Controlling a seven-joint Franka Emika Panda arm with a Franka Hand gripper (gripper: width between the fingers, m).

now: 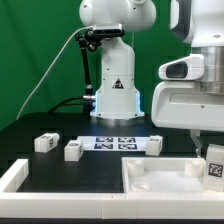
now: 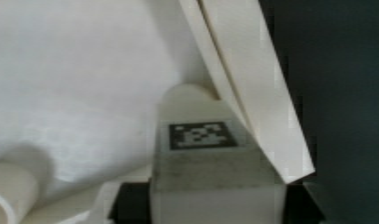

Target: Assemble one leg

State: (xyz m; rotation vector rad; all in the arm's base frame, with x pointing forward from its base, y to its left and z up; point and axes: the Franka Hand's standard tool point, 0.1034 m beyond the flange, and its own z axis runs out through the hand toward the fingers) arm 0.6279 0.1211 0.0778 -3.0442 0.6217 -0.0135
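My gripper (image 1: pixel 212 152) is shut on a leg (image 1: pixel 214 167), a small white block with a black-and-white tag, at the exterior view's right. It holds the leg over the right end of the large white panel (image 1: pixel 165 180). In the wrist view the leg (image 2: pixel 204 125) stands between my dark fingers (image 2: pixel 136 200), the gripper (image 2: pixel 207 198) closed on its sides, with the panel (image 2: pixel 79 80) behind it and the panel's raised edge (image 2: pixel 239 70) running past the leg. I cannot tell whether the leg touches the panel. Three more legs (image 1: pixel 45 142) (image 1: pixel 72 150) (image 1: pixel 152 146) lie on the black table.
The marker board (image 1: pixel 115 142) lies flat in front of the robot base (image 1: pixel 115 95). A white L-shaped piece (image 1: pixel 15 180) sits at the front of the exterior view's left. A green backdrop stands behind.
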